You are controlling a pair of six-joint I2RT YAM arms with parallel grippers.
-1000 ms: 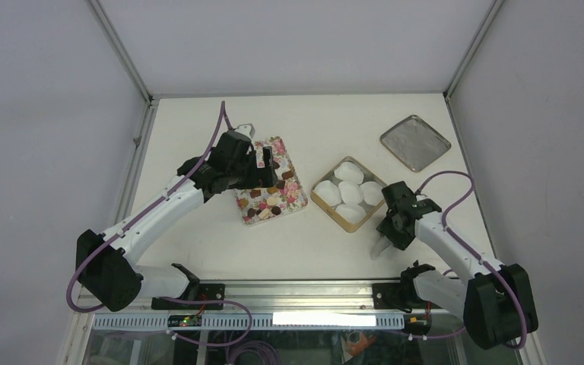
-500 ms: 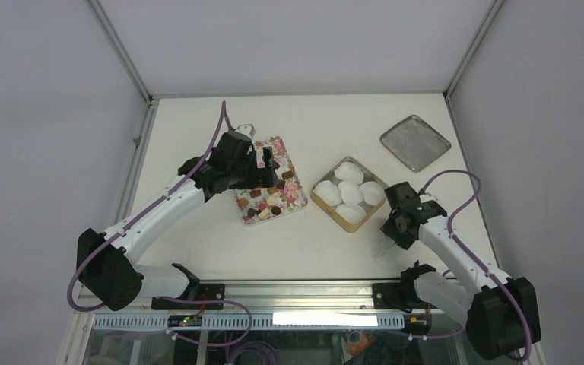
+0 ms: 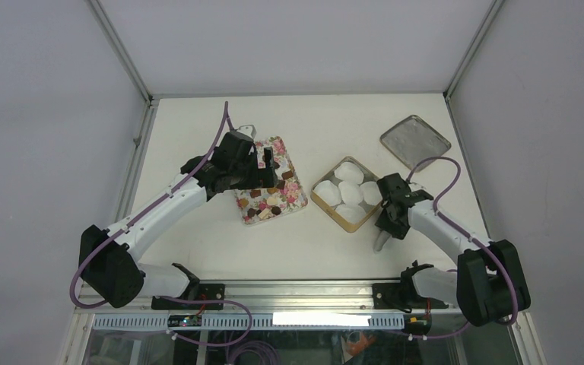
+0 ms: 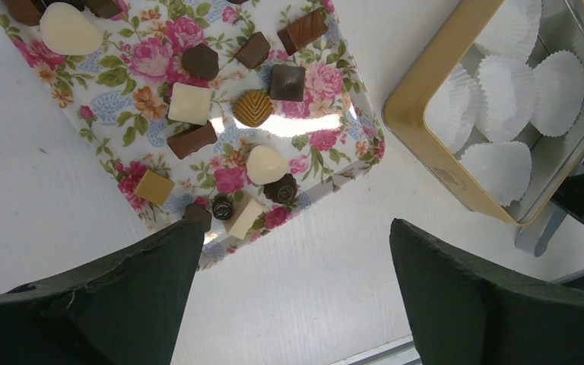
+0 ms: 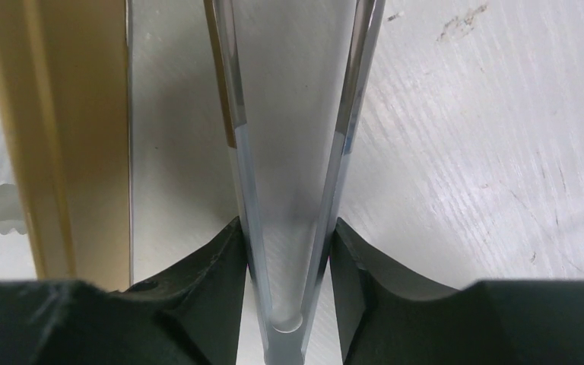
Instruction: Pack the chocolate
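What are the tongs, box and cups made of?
The tongs: likely steel, dull brushed faces with mirror-bright edges. The box: probably tinplate, gold finish outside, silvery and reflective inside. The cups: thin white paper, judging by the pleated walls.

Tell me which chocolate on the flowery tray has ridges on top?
The caramel-brown round chocolate midway along the pink floral tray, between a cream square chocolate and a dark square chocolate. No other shows such fanned grooves.
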